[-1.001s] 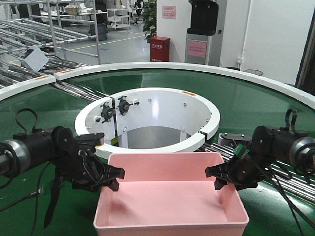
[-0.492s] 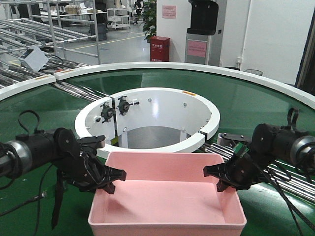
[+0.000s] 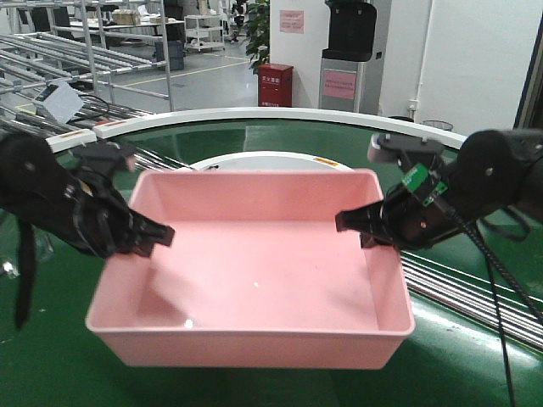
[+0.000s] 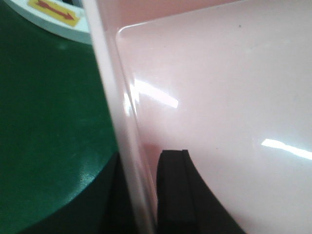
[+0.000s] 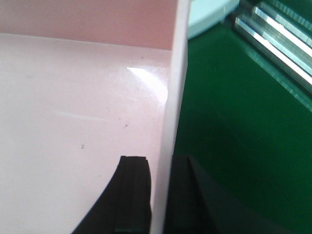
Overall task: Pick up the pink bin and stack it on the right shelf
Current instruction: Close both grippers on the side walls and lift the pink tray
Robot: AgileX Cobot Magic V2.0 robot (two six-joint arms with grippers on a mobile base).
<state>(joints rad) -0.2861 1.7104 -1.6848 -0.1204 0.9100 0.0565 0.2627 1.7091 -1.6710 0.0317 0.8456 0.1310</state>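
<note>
The pink bin (image 3: 254, 280) hangs in the air above the green belt, tilted so its inside faces the front camera. My left gripper (image 3: 157, 236) is shut on the bin's left wall, one finger inside and one outside. My right gripper (image 3: 356, 225) is shut on the right wall the same way. The left wrist view has the left gripper (image 4: 144, 163) pinching the pink bin's (image 4: 219, 97) rim. In the right wrist view the right gripper (image 5: 158, 163) straddles the pink bin's (image 5: 73, 97) right rim. The right shelf is out of view.
The green curved conveyor belt (image 3: 475, 365) lies under and around the bin. A white ring housing (image 3: 254, 158) peeks out behind the bin's far wall. Metal rollers (image 3: 475, 292) run at the right. Roller racks (image 3: 51, 51) and a red cabinet (image 3: 275, 83) stand far back.
Both arms have risen with the bin between them. The bin has come up off the belt, sits higher and closer to the camera, and now covers most of the white ring.
</note>
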